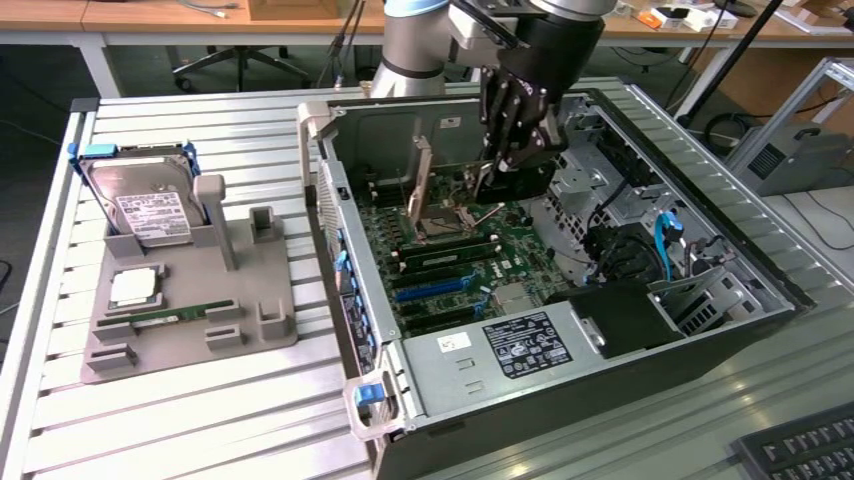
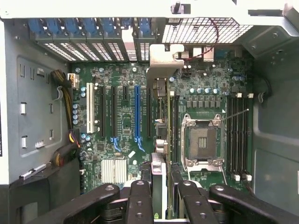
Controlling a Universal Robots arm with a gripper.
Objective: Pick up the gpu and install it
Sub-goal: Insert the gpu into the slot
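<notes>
The slatted worktop [image 1: 200, 420] carries an open computer case [image 1: 441, 375] toward the exterior view's right, and a grey parts tray [image 1: 200, 300] toward its left edge. On the tray, a silver hard drive [image 1: 150, 205] stands upright at the far end, with a CPU [image 1: 134, 288] and a memory stick [image 1: 171, 316] lying flat nearer the front.

Inside the case lies the motherboard [image 2: 126, 121]. The gripper [image 1: 514, 150] is lowered into the case over the board's far half, its fingers [image 2: 140, 200] closed narrowly on the gpu [image 2: 159, 112], which hangs edge-on. The card runs along the board between the blue expansion slot [image 2: 137, 112] and the empty CPU socket [image 2: 202, 140]. Its silver bracket [image 2: 161, 58] reaches toward the slot openings in the case's rear wall.

To seat it well, the card's bottom edge should, I judge, stay parallel to its slot along the whole length, the bracket sliding flush against the rear wall. The contacts do not yet sit in the slot. Pressing straight down, without tilt, looks essential; a skewed card could bind or stress the connector.
</notes>
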